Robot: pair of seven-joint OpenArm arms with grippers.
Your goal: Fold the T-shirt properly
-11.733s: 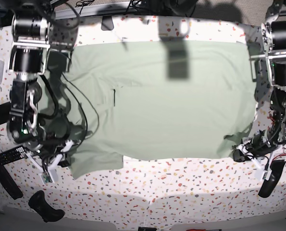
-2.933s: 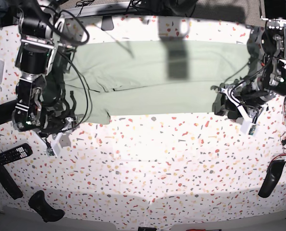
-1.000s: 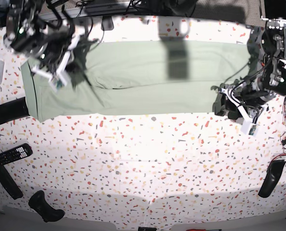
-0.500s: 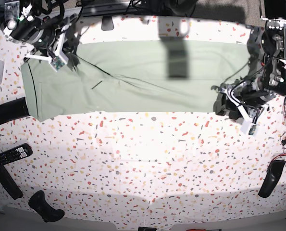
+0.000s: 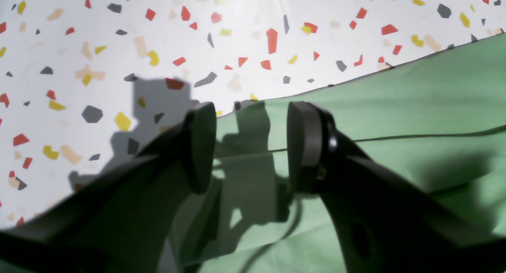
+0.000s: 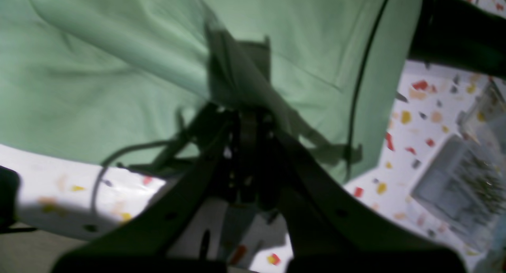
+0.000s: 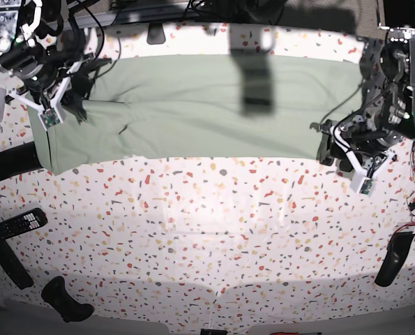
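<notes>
The left claw [image 5: 251, 146] stands released with its pads apart, poised over the near corner of the T-shirt [image 7: 207, 105] and gripping nothing. The right claw [image 6: 247, 146] is clenched, apparently pinching a ridge of fabric at the sleeve end. Since a second ago it has dragged that end outward, so the shirt — a long band across the far counter [image 7: 214, 237] — lies flatter. The crosswise fold seems next.

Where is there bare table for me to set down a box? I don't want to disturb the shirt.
The wide speckled table in front of the T-shirt is bare from the shirt's near edge to the table's front. It is crowded along the far strip under the shirt, by the remote and by the right gripper and left gripper.
</notes>
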